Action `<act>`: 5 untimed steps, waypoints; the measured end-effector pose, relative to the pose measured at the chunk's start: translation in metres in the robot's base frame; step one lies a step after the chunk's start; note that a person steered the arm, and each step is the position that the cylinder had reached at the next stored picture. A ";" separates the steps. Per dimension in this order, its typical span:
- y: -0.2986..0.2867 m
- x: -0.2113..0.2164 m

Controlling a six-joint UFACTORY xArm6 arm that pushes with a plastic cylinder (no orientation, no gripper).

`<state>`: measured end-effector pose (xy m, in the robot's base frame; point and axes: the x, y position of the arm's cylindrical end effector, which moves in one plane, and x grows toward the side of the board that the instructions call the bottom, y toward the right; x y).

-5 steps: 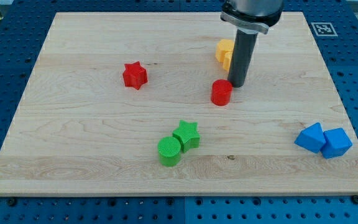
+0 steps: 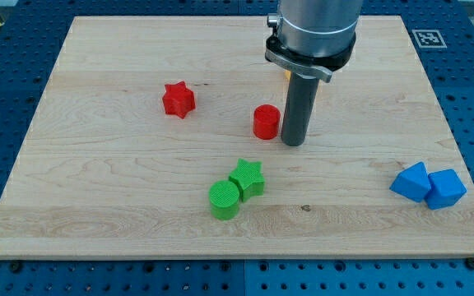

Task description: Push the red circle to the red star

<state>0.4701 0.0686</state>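
A pale wooden desk (image 2: pixel 97 189) lies on a blue perforated base, with a small printed marker (image 2: pixel 429 37) at the view's top right corner. The arm carries no hand, only a dark rod, and my tip (image 2: pixel 293 143) stands on the wood just to the view's right of the red circle (image 2: pixel 266 122), close enough that I cannot tell whether they touch. Taking the red circle as landmark, the red star (image 2: pixel 178 99) sits well apart to the view's left and slightly toward the top. A green star (image 2: pixel 248 178) and a green circle (image 2: pixel 224 200), touching each other, lie below it. Two blue blocks (image 2: pixel 427 185) sit side by side far toward the view's lower right.
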 end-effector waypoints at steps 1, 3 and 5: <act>-0.015 -0.014; -0.054 -0.038; -0.097 -0.052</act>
<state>0.4182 -0.0288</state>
